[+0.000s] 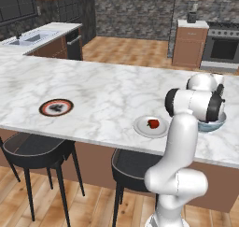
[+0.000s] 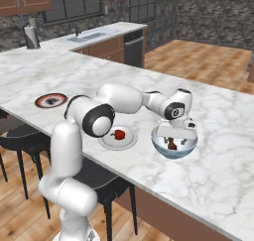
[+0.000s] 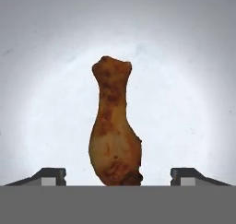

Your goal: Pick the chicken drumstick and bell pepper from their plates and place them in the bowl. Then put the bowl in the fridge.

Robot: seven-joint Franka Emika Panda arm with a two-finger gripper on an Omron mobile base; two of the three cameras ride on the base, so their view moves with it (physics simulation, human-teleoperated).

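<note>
The brown chicken drumstick [image 3: 113,126] lies inside the white bowl [image 3: 193,103], between the wide-apart fingertips [image 3: 50,174] of my gripper [image 3: 119,177], and neither fingertip touches it. My gripper [image 2: 174,135] is open and hangs just above the bowl [image 2: 158,145] on the marble counter, with the drumstick [image 2: 171,144] below it. The red bell pepper [image 1: 152,124] [image 2: 118,134] sits on the plain white plate [image 1: 141,128] [image 2: 106,142] left of the bowl [image 1: 212,126]. The dark-centred plate [image 1: 56,107] [image 2: 50,100] stands bare further left. The fridge is out of view.
Two dark stools [image 1: 35,151] [image 1: 133,167] stand under the marble counter's [image 1: 107,90] near edge. A sink [image 1: 30,37] is set in the back counter. A stove [image 1: 224,46] stands at the far right.
</note>
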